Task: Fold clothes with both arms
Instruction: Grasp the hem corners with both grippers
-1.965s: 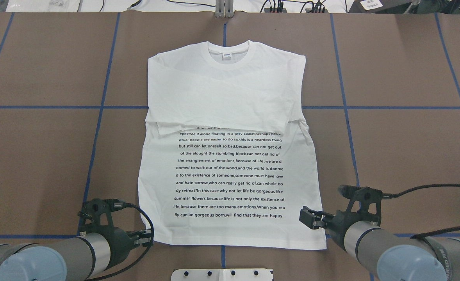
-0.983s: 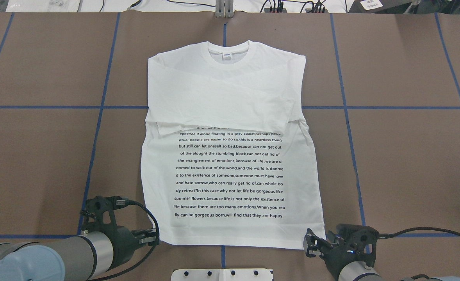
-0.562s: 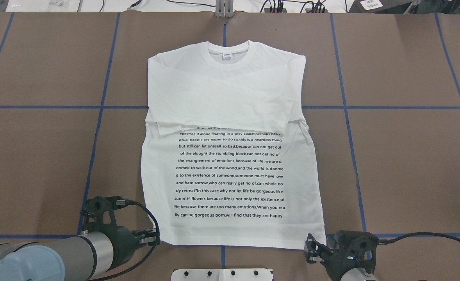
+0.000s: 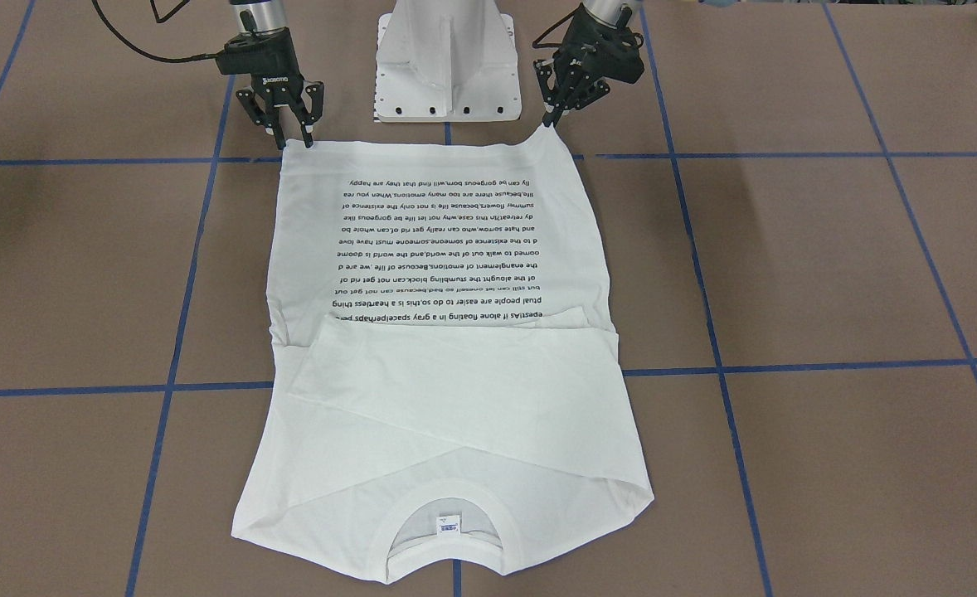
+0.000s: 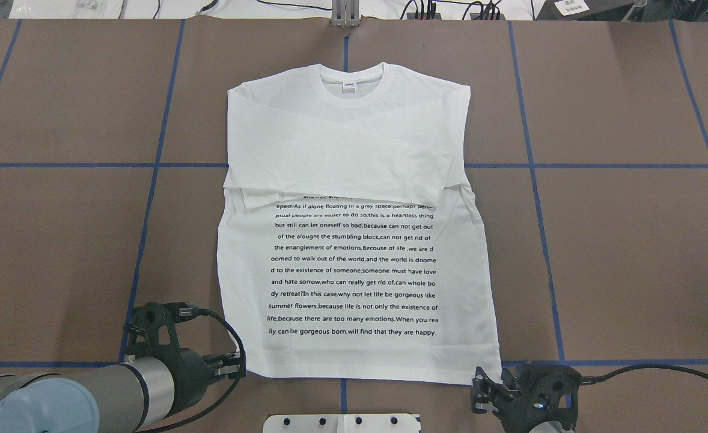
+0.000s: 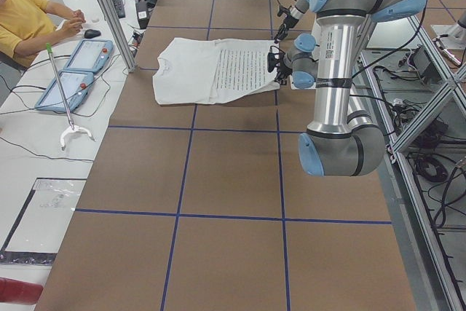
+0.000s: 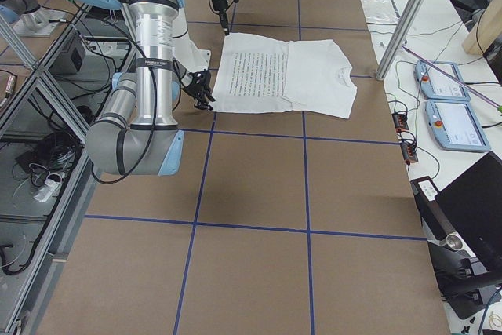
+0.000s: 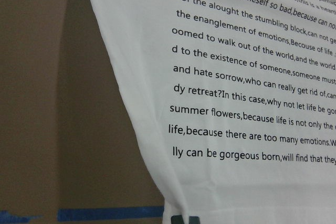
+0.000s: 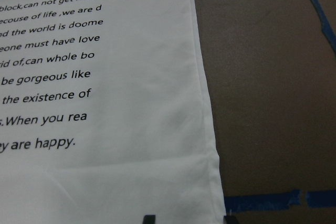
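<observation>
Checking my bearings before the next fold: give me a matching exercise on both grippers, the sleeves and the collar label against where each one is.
Things:
1. left gripper
2. right gripper
3. sleeves
4. collar label

Places:
A. at the end of the T-shirt farthest from the robot
B. at the hem corner on the overhead view's right
C. folded across the chest
D. at the hem corner on the overhead view's left

Pairs: 1-D, 2-B, 3-C, 4-A.

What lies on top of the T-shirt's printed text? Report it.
Folded sleeves of the T-shirt lie across the chest, covering the top of the printed text. Lines beneath them are hidden.
</observation>
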